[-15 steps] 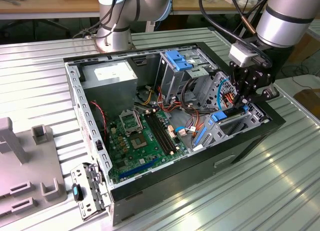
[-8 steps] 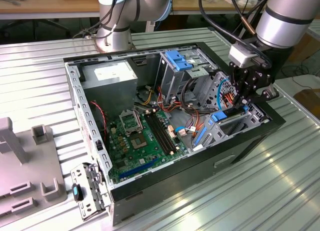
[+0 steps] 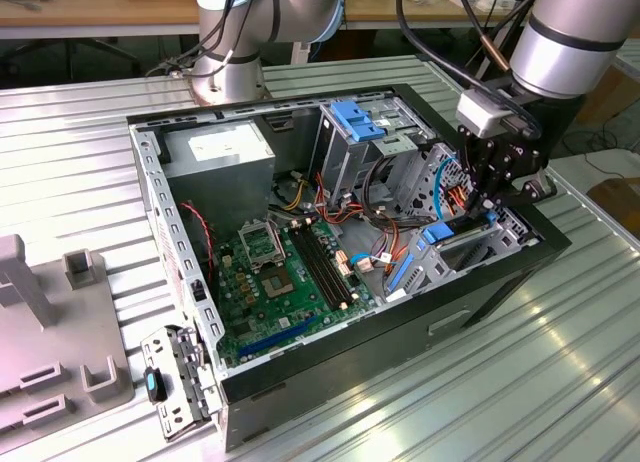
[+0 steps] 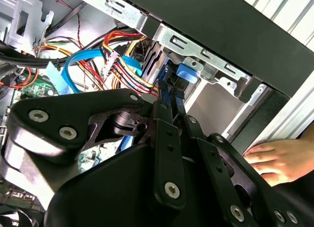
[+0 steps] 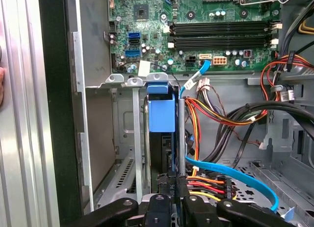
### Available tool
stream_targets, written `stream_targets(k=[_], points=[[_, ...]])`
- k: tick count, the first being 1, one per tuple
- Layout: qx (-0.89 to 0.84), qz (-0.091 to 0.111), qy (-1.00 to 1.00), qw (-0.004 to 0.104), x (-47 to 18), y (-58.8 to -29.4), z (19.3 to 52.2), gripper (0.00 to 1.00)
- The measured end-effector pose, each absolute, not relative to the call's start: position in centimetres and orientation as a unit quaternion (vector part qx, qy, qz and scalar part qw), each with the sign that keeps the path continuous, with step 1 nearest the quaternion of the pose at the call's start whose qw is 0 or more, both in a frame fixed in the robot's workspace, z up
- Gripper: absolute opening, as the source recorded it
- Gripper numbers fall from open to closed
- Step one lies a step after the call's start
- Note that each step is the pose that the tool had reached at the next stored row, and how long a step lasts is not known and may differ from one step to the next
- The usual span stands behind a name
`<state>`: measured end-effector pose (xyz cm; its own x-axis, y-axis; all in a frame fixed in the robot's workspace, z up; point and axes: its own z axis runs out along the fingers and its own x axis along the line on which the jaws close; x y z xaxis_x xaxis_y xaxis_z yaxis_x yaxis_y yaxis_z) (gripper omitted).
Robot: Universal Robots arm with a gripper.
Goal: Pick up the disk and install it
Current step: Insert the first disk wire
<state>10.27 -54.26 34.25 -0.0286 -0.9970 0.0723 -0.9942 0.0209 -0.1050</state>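
Note:
The disk (image 3: 452, 230) stands on edge in the drive bay at the computer case's corner on the exterior view's right, a dark slab in a bright blue carrier. In the first wrist view the disk (image 5: 161, 111) sits upright between grey metal bay rails, its blue end toward the motherboard. My gripper (image 3: 487, 210) comes down from above, shut on the carrier's rear edge. Its black fingers (image 5: 166, 188) pinch a thin edge of the carrier. In the second wrist view the gripper (image 4: 164, 97) pinches the thin carrier edge, with the disk's blue tab (image 4: 185, 72) just beyond.
The open case (image 3: 230, 407) holds a green motherboard (image 3: 280, 272), a power supply (image 3: 220, 152) and a lighter blue bracket (image 3: 355, 120). Coloured cables (image 5: 221, 116) and a blue cable (image 5: 230, 170) run beside the bay. A person's hand (image 4: 272, 158) rests outside the case wall. A grey fixture (image 3: 50, 332) sits at the exterior view's left.

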Motion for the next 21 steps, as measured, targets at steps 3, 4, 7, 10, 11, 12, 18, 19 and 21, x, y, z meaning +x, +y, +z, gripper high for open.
stream_targets(k=[3,4,7,10,11,12,18,19,21], points=[[-0.697,-0.063,0.714,0.011,10.27,-54.26,34.12,0.17],[-0.697,-0.062,0.714,0.011,10.27,-54.26,34.08,0.17],[-0.697,-0.061,0.715,0.012,10.27,-54.26,33.92,0.17],[-0.697,-0.061,0.715,0.013,10.27,-54.26,33.91,0.17],[-0.697,-0.06,0.715,0.013,10.27,-54.26,33.9,0.18],[-0.697,-0.06,0.715,0.013,10.27,-54.26,33.95,0.18],[-0.697,-0.06,0.715,0.013,10.28,-54.26,34.82,0.24],[-0.697,-0.06,0.715,0.013,10.28,-54.26,34.83,0.24],[-0.697,-0.06,0.715,0.013,10.28,-54.26,34.84,0.16]])
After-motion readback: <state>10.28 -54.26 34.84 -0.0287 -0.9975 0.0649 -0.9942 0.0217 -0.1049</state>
